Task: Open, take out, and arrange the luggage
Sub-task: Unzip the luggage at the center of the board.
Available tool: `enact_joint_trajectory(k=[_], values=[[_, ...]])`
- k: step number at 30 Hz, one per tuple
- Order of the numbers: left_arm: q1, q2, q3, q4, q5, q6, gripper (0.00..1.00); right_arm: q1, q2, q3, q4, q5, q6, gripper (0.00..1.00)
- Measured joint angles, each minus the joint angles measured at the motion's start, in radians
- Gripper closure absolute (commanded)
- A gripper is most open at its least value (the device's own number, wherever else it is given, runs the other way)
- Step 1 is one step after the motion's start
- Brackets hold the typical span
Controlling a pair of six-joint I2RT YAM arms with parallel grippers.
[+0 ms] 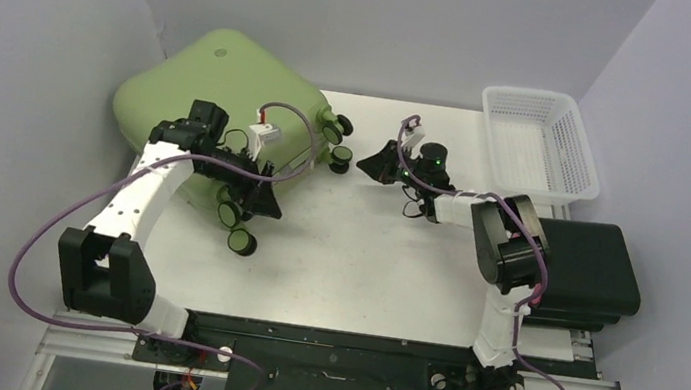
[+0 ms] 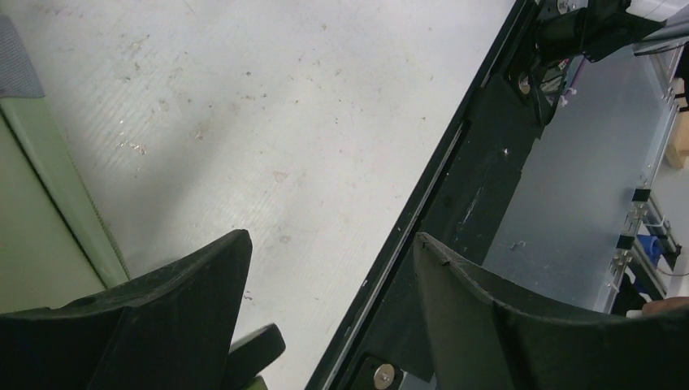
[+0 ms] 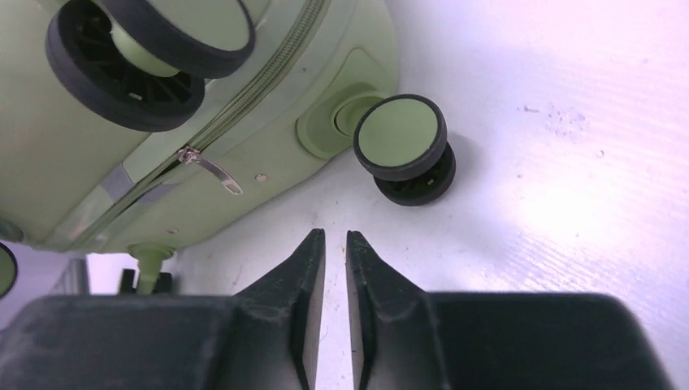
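A: What are the fingers doing?
B: The left gripper (image 2: 331, 244) is standing wide and holding nothing, just beside the shell. The right gripper (image 3: 335, 236) is showing only a thin slit, also empty, and is facing the zipper pull (image 3: 210, 169).
A: And the luggage (image 1: 214, 87)?
B: It is lying at the table's (image 1: 363, 258) far left and looking zipped, I judge, so opening, unpacking and arranging are all waiting. Its long axis is running diagonally, with the wheels (image 3: 402, 138) pointing toward the centre.
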Motion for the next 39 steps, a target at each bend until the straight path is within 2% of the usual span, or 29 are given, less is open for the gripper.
enact_joint_trajectory(k=[4, 8, 9, 12, 14, 16, 21, 25, 33, 39], values=[[0.050, 0.000, 0.062, -0.089, 0.006, 0.014, 0.28, 0.017, -0.025, 0.027, -0.065, 0.011, -0.084, 0.67], [0.148, -0.002, 0.122, -0.193, 0.052, 0.028, 0.09, 0.011, -0.025, 0.164, -0.189, 0.012, -0.132, 0.57], [0.176, -0.005, 0.139, -0.198, 0.050, 0.031, 0.00, 0.005, -0.025, 0.214, -0.234, 0.013, -0.152, 0.54], [0.280, -0.016, 0.220, -0.179, 0.053, -0.005, 0.03, -0.009, -0.027, 0.361, -0.371, 0.023, -0.257, 0.44], [0.323, -0.045, 0.253, -0.124, 0.042, -0.071, 0.04, -0.014, -0.039, 0.442, -0.478, 0.044, -0.353, 0.27], [0.362, -0.092, 0.264, -0.036, 0.007, -0.152, 0.04, -0.016, -0.055, 0.492, -0.565, 0.066, -0.427, 0.20], [0.472, -0.192, 0.269, 0.178, -0.211, -0.384, 0.04, -0.001, -0.066, 0.650, -0.788, 0.085, -0.597, 0.18], [0.520, -0.167, 0.282, 0.236, -0.390, -0.489, 0.04, 0.033, -0.061, 0.800, -0.954, 0.113, -0.707, 0.17], [0.533, -0.051, 0.287, 0.233, -0.751, -0.580, 0.04, 0.134, -0.005, 0.969, -1.153, 0.203, -0.855, 0.18], [0.552, -0.048, 0.286, 0.240, -0.894, -0.603, 0.04, 0.182, 0.095, 1.023, -1.263, 0.221, -0.898, 0.19]])
